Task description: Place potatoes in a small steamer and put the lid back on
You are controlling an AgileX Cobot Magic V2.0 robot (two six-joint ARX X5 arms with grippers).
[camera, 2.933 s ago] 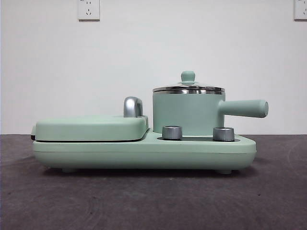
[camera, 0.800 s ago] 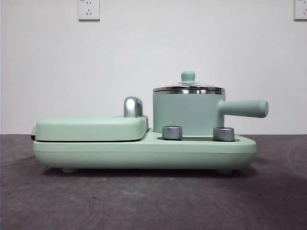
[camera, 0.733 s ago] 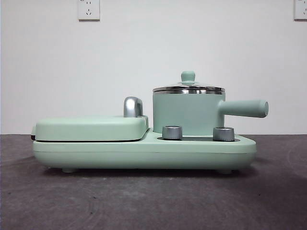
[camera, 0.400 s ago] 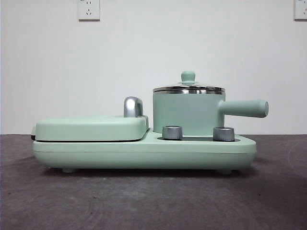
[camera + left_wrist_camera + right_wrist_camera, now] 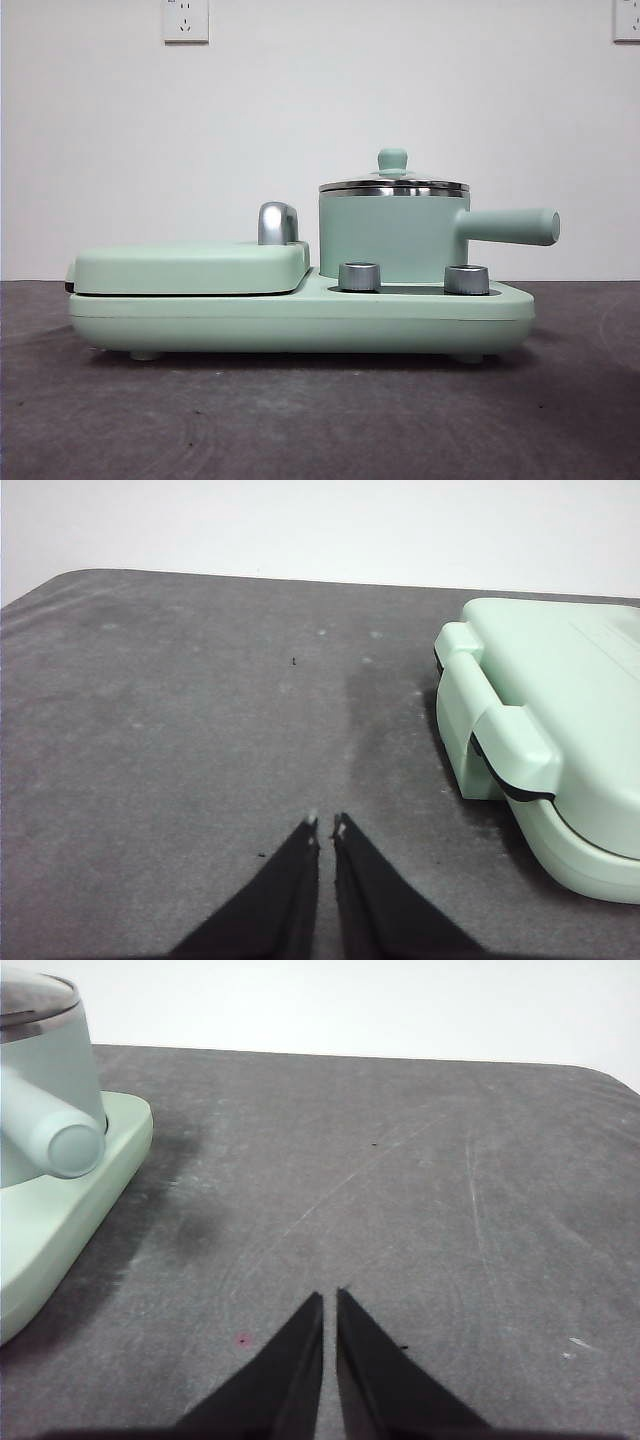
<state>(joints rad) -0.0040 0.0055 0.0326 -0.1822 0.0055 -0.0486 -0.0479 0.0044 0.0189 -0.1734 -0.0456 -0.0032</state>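
The small steamer (image 5: 392,236), a mint-green pot with a straight side handle (image 5: 510,227), stands on the right half of a mint-green cooker base (image 5: 300,318). Its lid (image 5: 393,183), steel-rimmed with a green knob, sits on the pot. The right wrist view shows the steamer (image 5: 45,1070) with its handle end. No potatoes show in any view. My left gripper (image 5: 326,828) hovers shut over bare table beside the base's griddle end. My right gripper (image 5: 330,1300) hovers shut over bare table beside the steamer's end of the base. Neither holds anything.
A flat hinged griddle cover (image 5: 190,268) with a chrome handle (image 5: 277,223) fills the left half of the base, also seen as the griddle cover (image 5: 560,730) in the left wrist view. Two chrome dials (image 5: 359,277) sit in front of the pot. The table is dark grey.
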